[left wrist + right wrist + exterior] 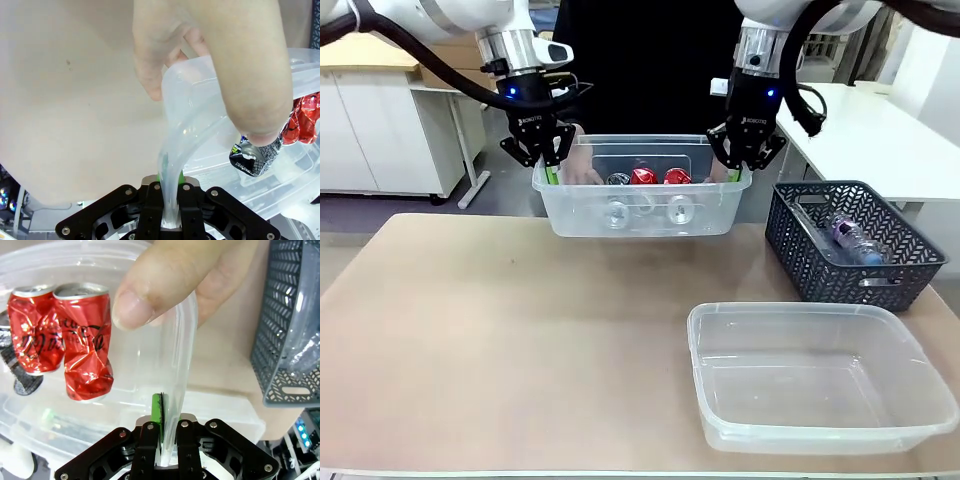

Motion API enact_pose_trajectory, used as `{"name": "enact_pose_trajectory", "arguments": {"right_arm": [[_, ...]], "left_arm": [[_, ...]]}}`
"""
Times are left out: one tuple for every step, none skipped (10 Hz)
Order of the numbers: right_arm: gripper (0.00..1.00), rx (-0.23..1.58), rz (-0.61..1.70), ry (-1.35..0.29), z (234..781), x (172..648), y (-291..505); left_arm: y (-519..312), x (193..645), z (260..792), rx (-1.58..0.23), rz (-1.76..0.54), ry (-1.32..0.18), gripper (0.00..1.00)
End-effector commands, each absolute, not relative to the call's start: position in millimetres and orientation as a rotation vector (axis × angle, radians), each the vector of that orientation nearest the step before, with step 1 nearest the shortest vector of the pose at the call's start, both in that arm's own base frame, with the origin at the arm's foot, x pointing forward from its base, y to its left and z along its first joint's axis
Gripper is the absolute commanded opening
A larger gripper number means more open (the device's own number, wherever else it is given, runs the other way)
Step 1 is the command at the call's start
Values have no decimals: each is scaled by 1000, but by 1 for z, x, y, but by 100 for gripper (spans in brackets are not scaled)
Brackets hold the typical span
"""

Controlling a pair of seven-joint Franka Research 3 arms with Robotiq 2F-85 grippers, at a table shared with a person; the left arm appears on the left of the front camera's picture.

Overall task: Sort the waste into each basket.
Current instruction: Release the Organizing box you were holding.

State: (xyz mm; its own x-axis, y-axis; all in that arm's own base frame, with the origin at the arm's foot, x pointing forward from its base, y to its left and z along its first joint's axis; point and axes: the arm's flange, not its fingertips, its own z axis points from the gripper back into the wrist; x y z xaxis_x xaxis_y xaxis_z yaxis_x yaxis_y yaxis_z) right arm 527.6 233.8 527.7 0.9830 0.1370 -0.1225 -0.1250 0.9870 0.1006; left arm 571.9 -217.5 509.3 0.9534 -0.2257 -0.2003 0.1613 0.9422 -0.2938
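Front view, upper left: left hand (542,152) hangs from its arm over the left short end of a clear tub (642,212), fingers pressed together on the tub's rim. Left wrist view confirms it: the rim wall runs down between the two black fingers, a green pad (160,175) against it, jaws pinched on the plastic. A person's hand (220,65) grips the same corner from above, thumb over the rim. The tub sits at upper centre of the front view, at the far edge of the beige counter (510,330); whether its base touches the counter cannot be told. Inside it lie two dented red cans (660,177), side by side, and a black-silver can (618,180) just left of them. Upper right of centre: right hand (744,150) clamps the tub's right short end likewise; in the right wrist view the rim passes between its closed fingers beside a green pad (158,416), with a person's thumb (165,280) pressing the rim above. Lower right: a second clear tub (820,375) rests on the counter. Right edge, mid-height: a dark grey woven basket (850,245) holds a clear bottle (855,238).
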Motion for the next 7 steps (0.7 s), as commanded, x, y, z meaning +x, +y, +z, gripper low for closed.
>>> {"name": "enact_pose_trajectory", "arguments": {"right_arm": [[26, 93, 132, 130, 528, 528, 234], [61, 112, 144, 87, 535, 516, 226], [82, 111, 130, 38, 542, 506, 220], [100, 116, 165, 4, 549, 499, 217], [100, 119, 168, -32, 555, 495, 213], [100, 128, 175, -58, 560, 493, 210], [94, 150, 182, -68, 561, 493, 208]], "left_arm": [[-217, 572, 509, -279, -199, 235, 28], [-221, 568, 515, -269, -222, 221, 62], [-222, 562, 523, -268, -220, 199, 86], [-222, 555, 530, -242, -222, 185, 100], [-222, 547, 539, -226, -221, 159, 100], [-220, 539, 548, -219, -222, 126, 100], [-217, 535, 551, -221, -214, 109, 96]]}}
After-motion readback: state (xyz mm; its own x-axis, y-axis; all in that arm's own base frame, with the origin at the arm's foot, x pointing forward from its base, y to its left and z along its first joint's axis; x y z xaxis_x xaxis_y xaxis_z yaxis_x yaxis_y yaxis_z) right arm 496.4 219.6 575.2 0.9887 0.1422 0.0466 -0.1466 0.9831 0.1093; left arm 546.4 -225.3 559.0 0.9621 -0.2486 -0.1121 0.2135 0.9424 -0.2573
